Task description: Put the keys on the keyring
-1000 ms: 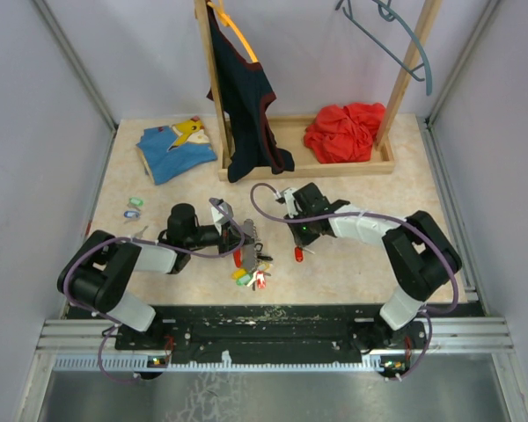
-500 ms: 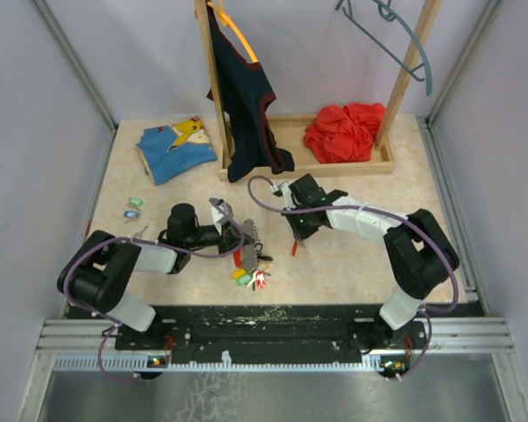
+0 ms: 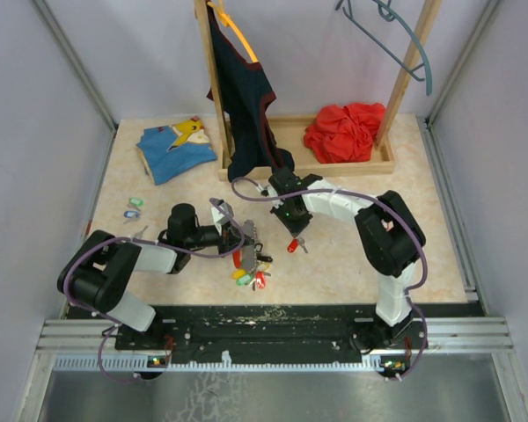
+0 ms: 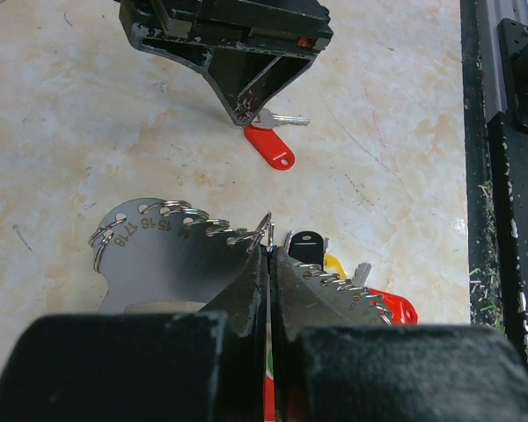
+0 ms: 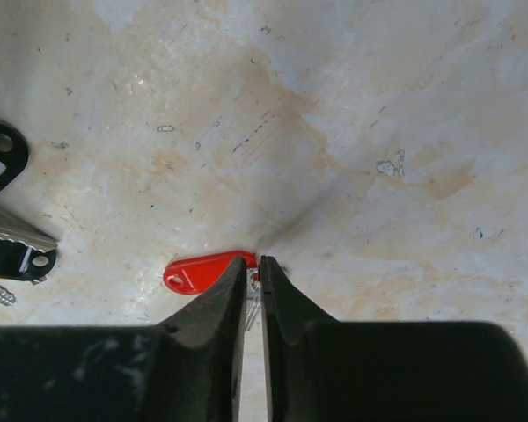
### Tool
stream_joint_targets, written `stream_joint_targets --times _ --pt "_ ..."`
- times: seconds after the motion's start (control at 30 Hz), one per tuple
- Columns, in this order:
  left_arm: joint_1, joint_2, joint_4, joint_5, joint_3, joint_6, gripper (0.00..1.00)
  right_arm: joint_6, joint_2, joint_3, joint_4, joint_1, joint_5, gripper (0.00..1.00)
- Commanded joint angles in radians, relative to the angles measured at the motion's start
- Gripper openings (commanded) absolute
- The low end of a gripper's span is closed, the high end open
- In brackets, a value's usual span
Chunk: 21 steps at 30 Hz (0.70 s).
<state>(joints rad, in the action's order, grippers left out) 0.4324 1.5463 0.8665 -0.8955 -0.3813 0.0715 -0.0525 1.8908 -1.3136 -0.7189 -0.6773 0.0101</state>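
Observation:
My left gripper [image 4: 269, 251] is shut on the keyring [image 4: 158, 255], a flat silver plate edged with several small numbered rings. It holds the plate roughly flat over the table [image 3: 244, 236]. Keys with black [image 4: 304, 246], yellow [image 4: 333, 262] and red [image 4: 392, 308] tags hang in a bunch [image 3: 251, 274] under it. Just beyond the plate my right gripper [image 5: 253, 268] reaches down to the table top. Its jaws are pinched on the silver head of a key with a red tag [image 5: 198, 272]. That key [image 4: 282, 119] lies flat, its tag [image 3: 292, 247] pointing left toward the keyring.
Small loose coloured tags [image 3: 134, 207] lie far left. A blue cloth [image 3: 174, 149] is at the back left. The wooden rack [image 3: 334, 165] at the back holds a dark garment [image 3: 246, 105] and a red cloth [image 3: 343, 132]. Walls close both sides.
My right arm has swung left and farther back, and its gripper has drawn the red-tagged key a little left toward the keyring. The left gripper and the plate have stayed put.

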Motion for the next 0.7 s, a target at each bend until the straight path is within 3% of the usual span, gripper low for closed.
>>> stream_joint_targets --times 0.0,0.27,0.53,0.67 --pt "0.006 -0.009 0.003 -0.023 -0.027 0.005 0.00 -0.005 -0.012 -0.063 -0.031 -0.015 -0.024 0.16" --pt "0.006 -0.009 0.006 -0.015 -0.026 0.003 0.00 0.058 -0.175 0.095 0.135 -0.013 -0.003 0.32" --pt "0.005 -0.011 0.009 -0.013 -0.026 0.001 0.00 0.225 -0.380 0.382 0.442 0.060 0.081 0.32" --pt "0.006 -0.010 0.010 -0.015 -0.027 0.000 0.00 0.267 -0.395 0.422 0.512 0.113 0.167 0.32"
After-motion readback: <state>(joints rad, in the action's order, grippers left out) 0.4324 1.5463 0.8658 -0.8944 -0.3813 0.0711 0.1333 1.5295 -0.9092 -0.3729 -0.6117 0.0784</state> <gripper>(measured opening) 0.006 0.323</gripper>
